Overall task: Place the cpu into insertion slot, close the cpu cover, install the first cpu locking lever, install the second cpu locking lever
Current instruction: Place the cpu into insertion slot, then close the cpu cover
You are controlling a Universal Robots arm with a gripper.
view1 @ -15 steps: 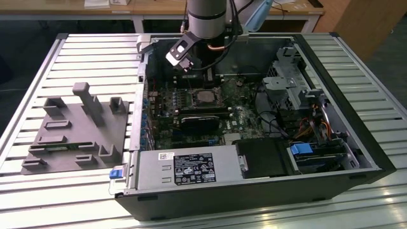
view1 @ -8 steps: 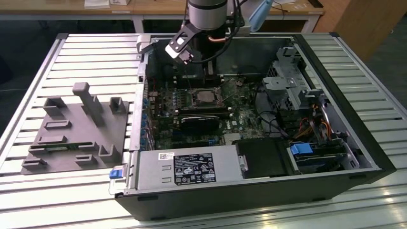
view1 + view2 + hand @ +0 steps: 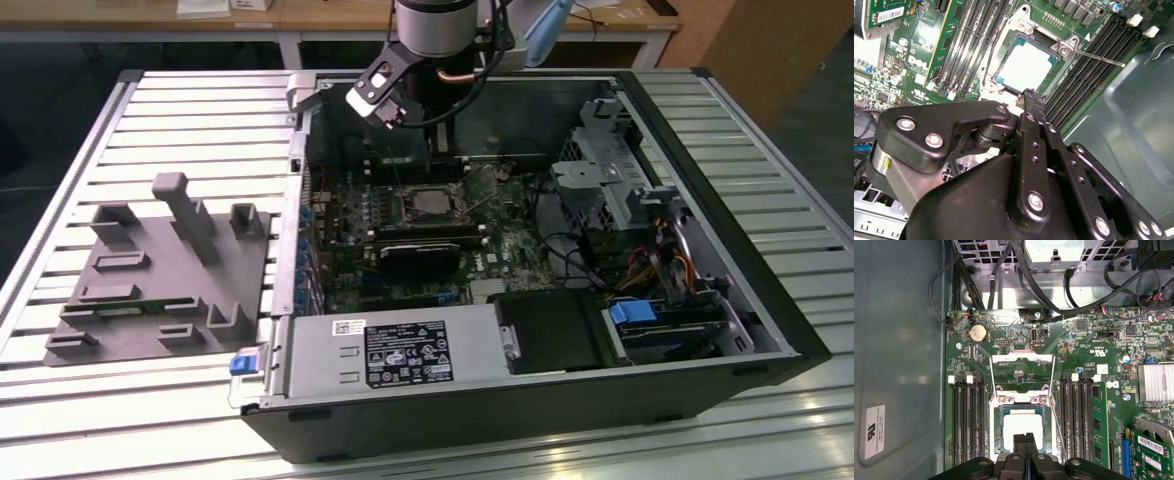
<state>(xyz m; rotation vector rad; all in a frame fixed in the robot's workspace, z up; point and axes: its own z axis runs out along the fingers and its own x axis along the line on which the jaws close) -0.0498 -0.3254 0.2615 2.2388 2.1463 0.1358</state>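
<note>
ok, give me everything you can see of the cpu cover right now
The cpu cover is a thin silvery metal frame with a square cut-out. It stands open, raised above the green board. The pale top of the cpu shows uncovered in the socket. Two screw heads sit along one side of the socket. A thin wire lever sticks out sideways from one corner. The shut tool hangs over the opposite edge; whether it touches cannot be told.
</note>
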